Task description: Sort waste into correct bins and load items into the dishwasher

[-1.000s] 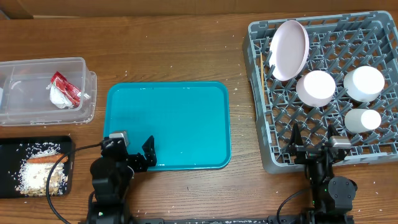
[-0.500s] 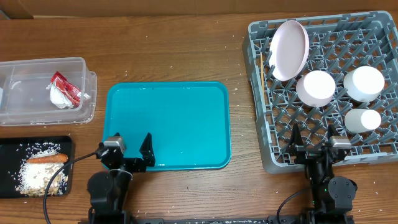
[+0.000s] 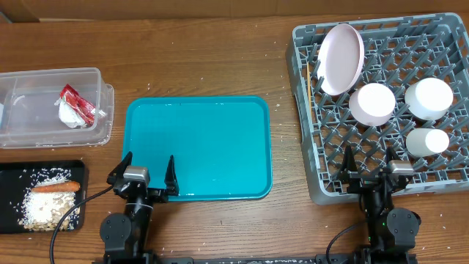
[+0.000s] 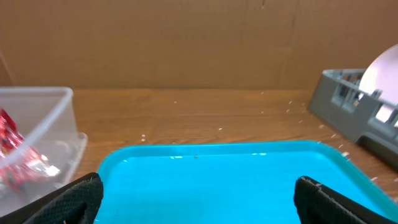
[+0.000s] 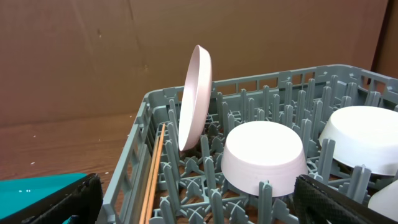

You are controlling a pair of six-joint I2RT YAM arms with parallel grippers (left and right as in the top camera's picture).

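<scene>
at far left we see wrappers (image 3: 74, 107) in the tub (image 3: 22, 130), carrot (image 3: 56, 187) in the black tray (image 3: 10, 174). our left gripper (image 3: 146, 171) gapes wide, holding nothing, at the near edge of the teal tray (image 3: 212, 139). our right gripper (image 3: 369, 164) does likewise at the rack (image 3: 306, 170), dishes (image 3: 374, 103) just beyond it. nothing seems left to fetch.

Overhead looks down; low wrist cameras share the rack (image 4: 336, 104).

The flat tray (image 3: 220, 132) sits in the middle. The tub (image 3: 22, 110) is left of it. The rack (image 3: 366, 158), with the plate (image 3: 341, 59) in it, is on the right.
</scene>
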